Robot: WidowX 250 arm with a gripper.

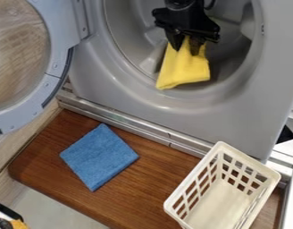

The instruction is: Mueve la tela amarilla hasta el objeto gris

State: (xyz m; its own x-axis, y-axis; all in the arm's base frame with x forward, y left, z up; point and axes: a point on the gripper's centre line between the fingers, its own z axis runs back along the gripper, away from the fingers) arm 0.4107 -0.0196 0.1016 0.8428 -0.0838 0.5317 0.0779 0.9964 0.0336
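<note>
White basket (223, 201), yellow cloth (183, 71) in gripper (186, 48)

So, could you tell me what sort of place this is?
Probably a laundry area: a front-loading washer or dryer with its round door open, and a white plastic basket.

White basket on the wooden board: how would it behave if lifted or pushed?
The basket is probably light for its size, since its walls are full of holes. It would likely hold its shape, as the sides stand up unaided. Resting flat on the wooden board, it may slide when pushed.
</note>
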